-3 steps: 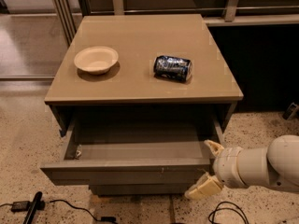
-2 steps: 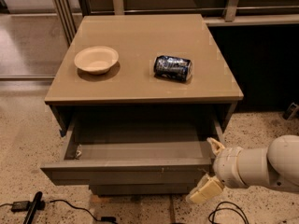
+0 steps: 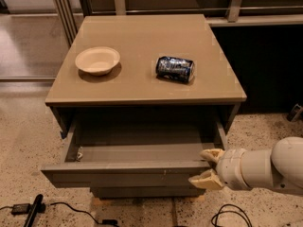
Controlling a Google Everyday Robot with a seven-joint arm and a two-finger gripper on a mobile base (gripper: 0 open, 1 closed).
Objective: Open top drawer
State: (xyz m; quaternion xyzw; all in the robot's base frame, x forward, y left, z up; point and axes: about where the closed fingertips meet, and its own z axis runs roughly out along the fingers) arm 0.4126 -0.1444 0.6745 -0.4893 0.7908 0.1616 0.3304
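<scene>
Two tan fingers point(image 3: 211, 155) of the gripper point(image 3: 198, 168), at the lower right of the frame, stood apart astride the right end of the top drawer point(image 3: 123, 175). The drawer hung well out beneath the counter point(image 3: 142, 86). Any further pull should probably run straight outward, since an off-centre hold could rack it.

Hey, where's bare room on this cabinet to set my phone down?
Bare: the cabinet top behind the bowl and soda can, the strip between them, and inside the open top drawer. Crowded: the drawer's front right corner, where the gripper sits.

dim warm light, tool point(image 3: 207, 168) lower right
</scene>
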